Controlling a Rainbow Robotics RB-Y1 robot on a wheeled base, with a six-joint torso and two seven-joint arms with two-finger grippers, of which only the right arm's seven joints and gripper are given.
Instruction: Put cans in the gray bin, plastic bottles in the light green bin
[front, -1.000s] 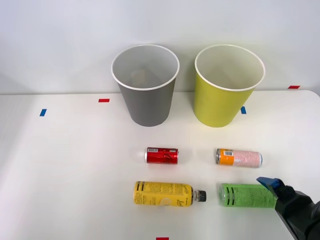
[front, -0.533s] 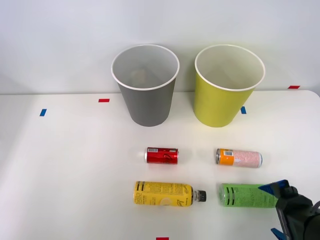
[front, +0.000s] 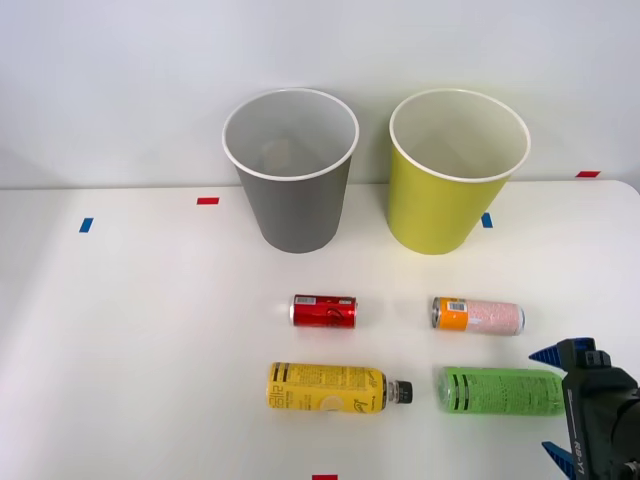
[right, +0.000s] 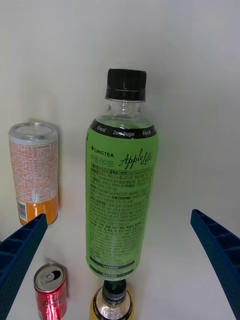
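Note:
The green-label plastic bottle (front: 498, 391) (right: 121, 195) lies on its side on the white table. My right gripper (front: 553, 405) (right: 119, 216) hovers open over its capped end, one blue finger (right: 20, 250) on each side and nothing gripped. The yellow-label plastic bottle (front: 328, 388) lies to the green one's left, cap (right: 112, 302) toward it. Behind them lie the red can (front: 324, 311) (right: 50, 290) and the slim can (front: 478, 316) (right: 34, 172) with the orange end. At the back stand the gray bin (front: 290, 190) and the light green bin (front: 445, 200), both upright.
Small red tape marks (front: 208, 201) and blue tape marks (front: 86, 225) dot the table (front: 130, 350). A plain wall rises close behind the bins. The table's right edge curves near the red tape mark (front: 588, 174).
My gripper has shifted slightly right and turned, so its two fingers now stand on either side of the green bottle's end. Bottles, cans and bins have not moved.

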